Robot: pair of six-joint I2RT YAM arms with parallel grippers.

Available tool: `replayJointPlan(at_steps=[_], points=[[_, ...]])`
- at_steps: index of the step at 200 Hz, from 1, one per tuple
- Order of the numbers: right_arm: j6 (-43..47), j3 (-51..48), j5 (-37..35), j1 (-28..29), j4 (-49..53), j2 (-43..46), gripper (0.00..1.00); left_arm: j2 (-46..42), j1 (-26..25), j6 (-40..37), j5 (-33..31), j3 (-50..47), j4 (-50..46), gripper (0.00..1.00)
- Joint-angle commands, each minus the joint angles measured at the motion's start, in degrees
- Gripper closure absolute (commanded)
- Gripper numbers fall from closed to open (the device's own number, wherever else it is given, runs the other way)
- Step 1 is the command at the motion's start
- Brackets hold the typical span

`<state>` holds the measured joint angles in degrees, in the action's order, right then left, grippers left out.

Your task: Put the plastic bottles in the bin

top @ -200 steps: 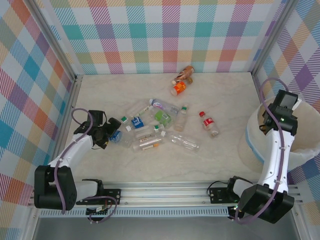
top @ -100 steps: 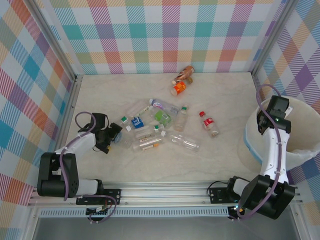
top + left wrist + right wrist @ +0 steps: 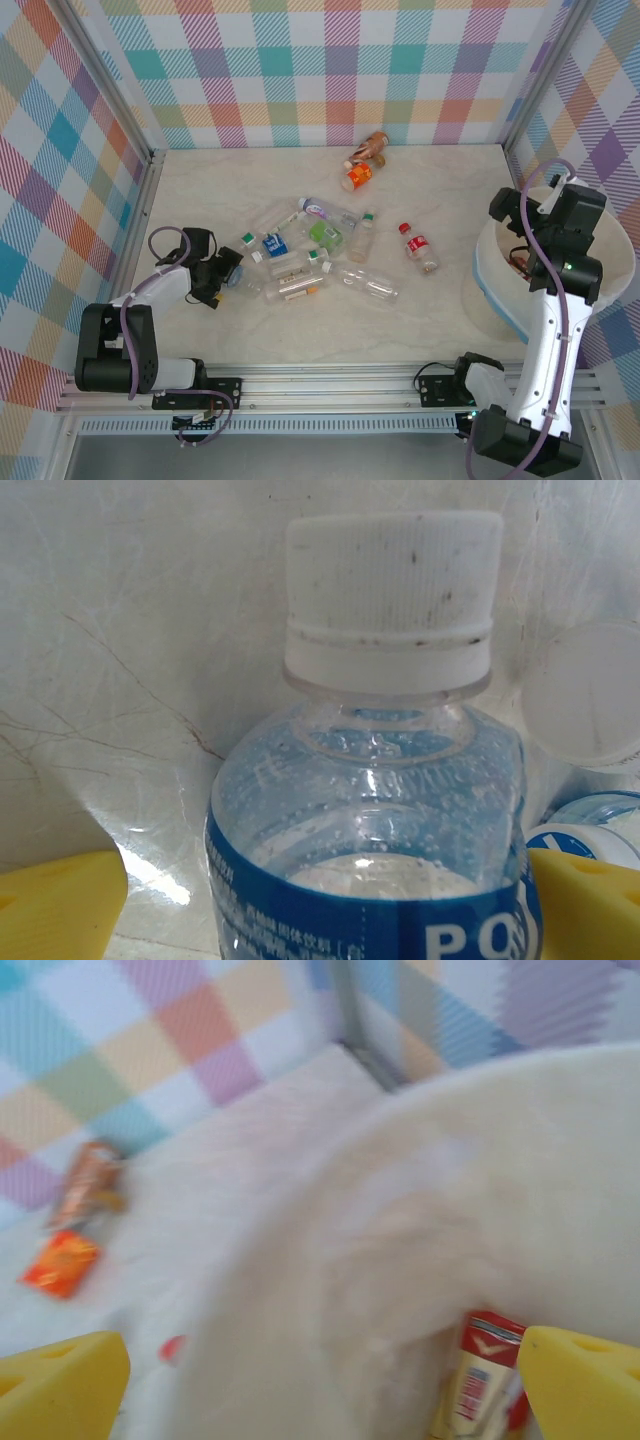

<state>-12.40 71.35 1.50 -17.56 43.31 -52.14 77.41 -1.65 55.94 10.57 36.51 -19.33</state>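
The left fingers stand spread, one on each side of a blue-labelled bottle lying on the surface. Closing on its round, slick shoulder could squirt it away, or catch the neighbouring white cap just beyond one finger. That arm lies low and outstretched. The right fingers, spread and empty, hang over the bin, with a red-labelled bottle beneath them. That arm is reared tall, wrist tipped down.
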Motion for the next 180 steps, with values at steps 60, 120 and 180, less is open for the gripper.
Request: replayJointPlan(at_steps=[60, 120, 180], points=[[-0.21, -1.82, 26.44, 9.85, -12.24, 3.33, 0.00, 4.15, 0.88, 0.52, 3.24, -0.27, 2.90, 0.04], [5.72, -2.70, 26.70, 23.34, -13.97, 0.83, 0.00, 4.24, 0.94, -3.43, 2.21, -0.29, 8.17, 0.35], [3.88, -2.68, 20.06, 31.79, -15.33, -3.65, 0.00, -9.34, 0.07, -11.01, 4.34, 0.49, 10.05, 0.51]])
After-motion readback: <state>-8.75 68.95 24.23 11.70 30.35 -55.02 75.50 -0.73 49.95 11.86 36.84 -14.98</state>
